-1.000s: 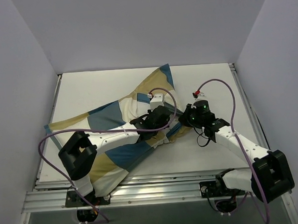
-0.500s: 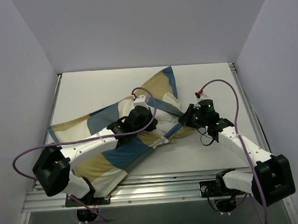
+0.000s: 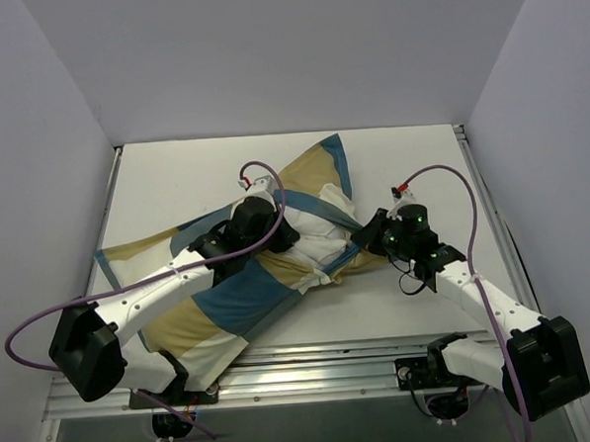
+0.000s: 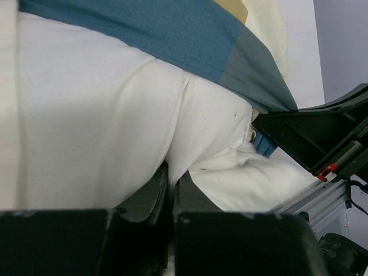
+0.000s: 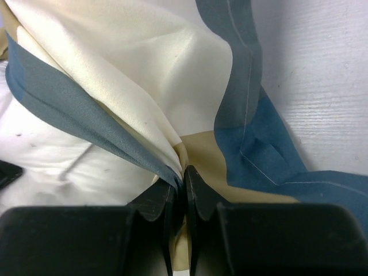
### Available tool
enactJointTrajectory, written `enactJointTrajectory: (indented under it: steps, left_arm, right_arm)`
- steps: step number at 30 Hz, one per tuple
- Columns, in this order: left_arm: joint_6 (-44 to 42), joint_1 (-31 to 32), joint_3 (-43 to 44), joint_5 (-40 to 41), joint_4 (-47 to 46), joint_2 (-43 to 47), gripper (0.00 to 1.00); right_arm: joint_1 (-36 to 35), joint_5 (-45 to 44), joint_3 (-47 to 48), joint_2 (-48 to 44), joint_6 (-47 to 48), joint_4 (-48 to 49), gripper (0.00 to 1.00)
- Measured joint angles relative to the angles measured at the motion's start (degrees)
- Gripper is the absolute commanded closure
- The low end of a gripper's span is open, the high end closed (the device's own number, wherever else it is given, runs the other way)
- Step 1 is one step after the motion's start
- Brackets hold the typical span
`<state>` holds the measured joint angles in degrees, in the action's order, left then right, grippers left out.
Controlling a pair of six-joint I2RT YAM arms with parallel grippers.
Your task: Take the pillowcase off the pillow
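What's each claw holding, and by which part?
The left claw pinches a fold of the pillow; the right claw pinches a bunched fold of the pillowcase.

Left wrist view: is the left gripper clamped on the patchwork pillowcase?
No, the left gripper pinches a fold of the plain white pillow; the pillowcase lies clear of its fingertips.

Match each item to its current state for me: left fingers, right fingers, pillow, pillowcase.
1. left fingers
2. right fingers
3. pillow
4. pillowcase

A. blue, tan and white patches
B. shut on the patterned cover
C. shut on plain white fabric
D. plain white, showing at the cover's opening

Pairs: 1-C, 2-B, 3-D, 4-A.
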<state>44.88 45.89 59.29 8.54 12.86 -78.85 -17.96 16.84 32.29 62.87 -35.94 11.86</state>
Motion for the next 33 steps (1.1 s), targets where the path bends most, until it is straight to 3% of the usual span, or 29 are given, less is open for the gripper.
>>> enactJointTrajectory:
  steps: [9,12,15,16,21,25,33]
  left_arm:
    - [-3.9,-2.4,3.8,-6.6,6.5,1.6,0.98]
    - [-5.4,-2.0,3.5,-9.2,7.7,2.6,0.98]
    - [-5.8,1.5,0.8,-7.9,7.3,4.6,0.98]
    - [-5.8,2.9,-0.3,-6.9,6.8,5.2,0.98]
    - [-5.2,6.9,-6.1,-3.6,2.7,7.1,0.98]
    - [-5.3,7.3,-6.9,-2.5,1.2,7.3,0.98]
    - [-8.9,8.9,-4.7,-0.8,1.5,4.7,0.98]
  right_arm:
    - [0.8,-0.3,-2.0,-0.5,-3.0,1.7,0.92]
    - [0.8,-0.3,-2.0,-0.2,-3.0,1.5,0.80]
    - [1.5,-0.1,-1.7,-0.3,-1.4,-1.0,0.61]
    - [1.5,-0.1,-1.4,-0.4,-0.6,-2.7,0.52]
    - [-1.9,-5.9,4.8,-1.6,6.4,-16.2,0.30]
    - [-8.1,-12.3,15.2,-2.1,12.3,-22.9,0.25]
    - [-17.5,-19.9,29.4,-0.1,20.6,-24.6,0.23]
